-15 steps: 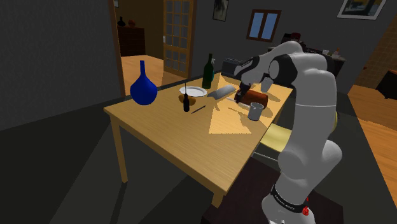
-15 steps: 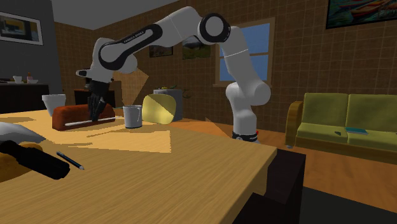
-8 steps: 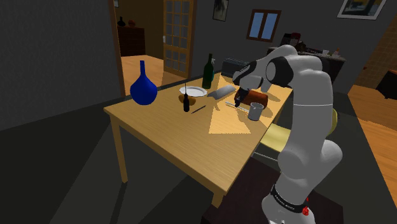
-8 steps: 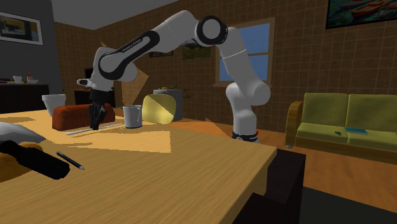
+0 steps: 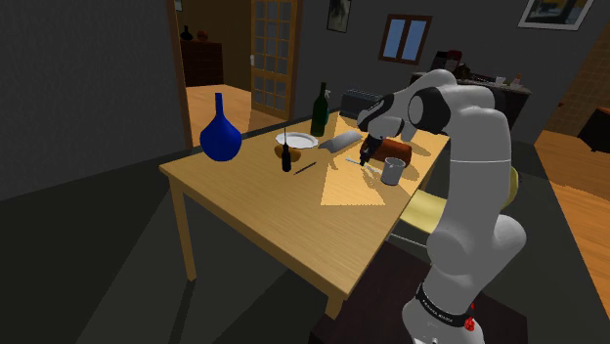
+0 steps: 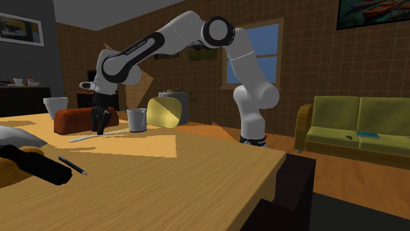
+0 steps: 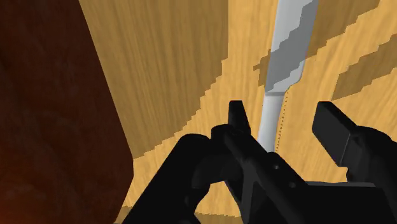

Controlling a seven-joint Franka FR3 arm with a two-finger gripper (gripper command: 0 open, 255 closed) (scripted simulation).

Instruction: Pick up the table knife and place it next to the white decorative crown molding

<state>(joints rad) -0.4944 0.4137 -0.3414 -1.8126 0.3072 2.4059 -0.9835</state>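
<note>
Knife point(image 7: 289, 54) flat (blade away from gripper point(image 7: 282, 111))

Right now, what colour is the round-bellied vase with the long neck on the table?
Deep blue all over. The vase shows best in the shoulder view.

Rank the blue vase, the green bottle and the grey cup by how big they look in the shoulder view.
1. Blue vase
2. Green bottle
3. Grey cup
The bottle stands farther from the camera, so its true size is unsure.
</note>
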